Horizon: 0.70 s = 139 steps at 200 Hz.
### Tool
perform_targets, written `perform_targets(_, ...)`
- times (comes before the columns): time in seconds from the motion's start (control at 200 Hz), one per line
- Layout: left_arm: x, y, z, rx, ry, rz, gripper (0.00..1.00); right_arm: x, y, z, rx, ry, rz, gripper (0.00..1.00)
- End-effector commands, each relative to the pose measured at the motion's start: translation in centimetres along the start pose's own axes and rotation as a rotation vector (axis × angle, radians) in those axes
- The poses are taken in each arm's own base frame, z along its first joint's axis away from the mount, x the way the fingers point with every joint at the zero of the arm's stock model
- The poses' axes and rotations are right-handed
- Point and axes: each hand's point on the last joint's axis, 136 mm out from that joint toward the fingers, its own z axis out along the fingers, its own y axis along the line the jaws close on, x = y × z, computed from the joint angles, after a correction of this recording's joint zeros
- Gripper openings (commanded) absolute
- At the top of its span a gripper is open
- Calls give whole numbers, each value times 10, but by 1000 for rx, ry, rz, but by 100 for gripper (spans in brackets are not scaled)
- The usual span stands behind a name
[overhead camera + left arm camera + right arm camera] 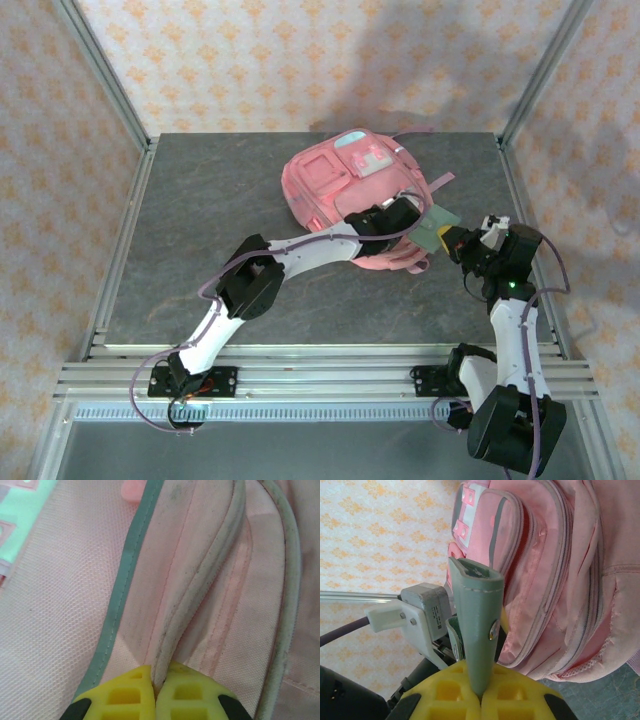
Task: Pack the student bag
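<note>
- While the right gripper (481, 692) pinches the lower end of a grey-green case (476, 605), jaws shut on it with no gap between the yellow fingers, the case stands straight out of the jaws. Its long axis runs across the fingers.
- The student bag (335, 190) lies on the tabletop (200, 240) in the far half, near the middle, patched front facing up. Its near right side is just beside the free end of the case, and I cannot tell whether they touch.
- From the right wrist, I see the bag ahead of the case tip and off to the right, its pockets edge-on.
- A red-lined slit (521, 540) runs between two pocket walls. I take it for an open zip, though I cannot tell how wide it gapes.
- The left arm spans from the near left edge of the tabletop to the bag. The left gripper (155, 695) is clamped on a piped seam (200, 585), jaws closed with the fabric fold between them. I judge it is holding the bag steady or its mouth up.
- My reading is that the right arm carries the load and is the one to move.
- The move turns on one offset — the case tip sits left of the slit. It would need to shift right, then slide in in line with the fingers, or it may snag on a pocket wall.
</note>
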Motion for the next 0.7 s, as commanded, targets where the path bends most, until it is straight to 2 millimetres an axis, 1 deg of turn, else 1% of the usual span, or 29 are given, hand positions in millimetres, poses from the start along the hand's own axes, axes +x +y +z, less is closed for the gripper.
perform_targets(0.0, -29, 40, -23, -97, -46, -27, 0, 2, -4, -2, 3, -10, -21, 0)
perform_targets(0.155, -57, 60, -48, -53, -99, -93, 0, 3, -11, 1, -5, -17, 4, 0)
perform_targets(0.275, -76, 76, -63, -35, -135, -153, 0, -1, -7, 4, -22, -39, 8, 0)
perform_targets(0.355, -87, 83, -71, -17, -160, -189, 0, -1, -1, 10, -28, -43, -15, 0)
perform_targets(0.461, -99, 90, -80, 0, -186, -233, 0, 5, 9, 24, -67, -17, -5, 0)
perform_targets(0.526, -106, 93, -86, 5, -203, -249, 0, 3, 16, 28, -99, -31, 2, 0)
perform_targets(0.596, -108, 94, -90, 11, -212, -262, 0, -2, 26, 33, -121, -51, 3, 0)
perform_targets(0.691, -110, 92, -91, 35, -217, -276, 0, -10, 36, 43, -127, -76, 10, 0)
